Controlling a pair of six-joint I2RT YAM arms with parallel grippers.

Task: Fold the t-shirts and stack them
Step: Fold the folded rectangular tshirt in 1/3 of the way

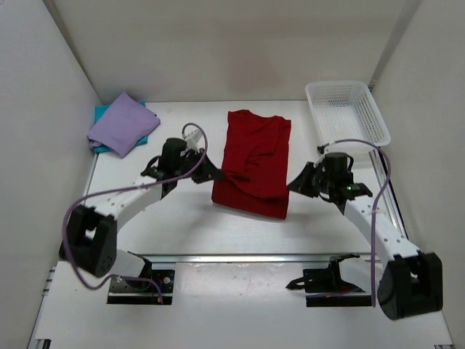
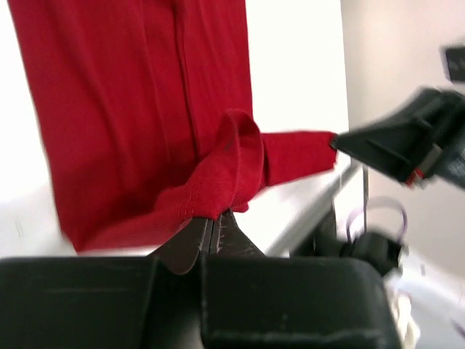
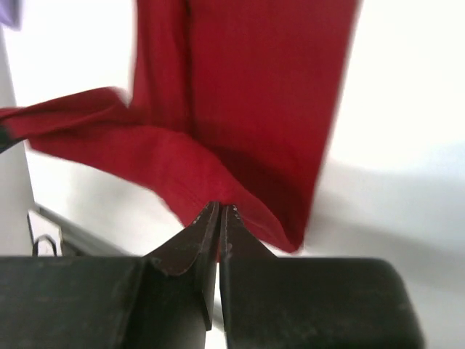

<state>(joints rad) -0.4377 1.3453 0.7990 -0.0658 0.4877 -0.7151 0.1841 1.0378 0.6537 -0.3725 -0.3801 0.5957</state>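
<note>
The dark red soft cloth t-shirt [image 1: 254,163] lies in the middle of the white table [image 1: 182,225], between the two arms. Its neck end points to the far wall. Most of it is flat on the table.

The left gripper [image 1: 218,174] is at the shirt's left edge, near the bottom. Its two fingers are squeezed tight on a bunched bit of red cloth, and that bit is pulled up off the table. The right gripper [image 1: 294,185] is at the shirt's right edge, also low down. Its fingers are pinched tight on the red cloth too, and the cloth rises up to them.

In the far left corner, the pale purple cloth t-shirt [image 1: 122,123] lies folded on top of the teal cloth t-shirt [image 1: 102,113]. Only the teal shirt's edges peek out.

The white plastic mesh basket [image 1: 349,109] sits in the far right corner, well apart from the red shirt.
</note>
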